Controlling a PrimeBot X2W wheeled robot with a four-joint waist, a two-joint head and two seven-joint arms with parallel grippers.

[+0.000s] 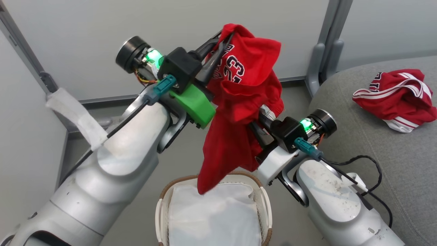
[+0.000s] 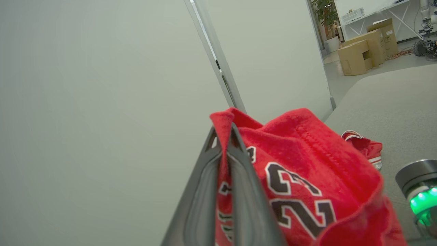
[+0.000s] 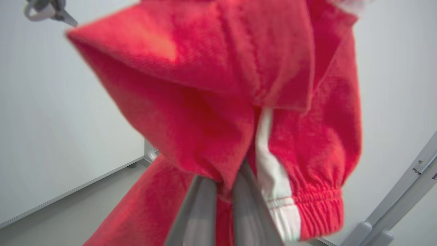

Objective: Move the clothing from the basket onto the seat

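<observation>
Left jaws shut on top fold of red numbered garment (image 1: 235,102), right jaws shut on lower part; hem dangles over basket (image 1: 159,218); striped garment (image 1: 396,99) on seat (image 1: 375,164).

**Partition post** (image 2: 218,65): slim grey upright, seen slanted in the left wrist view. It joins two partition panels.

**Left panel** (image 2: 102,102): plain pale grey. It adjoins the post on its left.

**Right panel** (image 2: 273,61): same finish. It adjoins the post on its right.

**Cardboard boxes** (image 2: 367,51): brown cartons set close together on the floor (image 2: 336,73), well right of the post and beyond the right panel.

**Potted plant** (image 2: 327,15): green foliage in a white pot, right of the post and just short of the boxes.

**White table** (image 2: 375,13): far right of the post, behind the boxes.

**Orange cable** (image 2: 403,53): on the floor, farther from the post than the boxes.
</observation>
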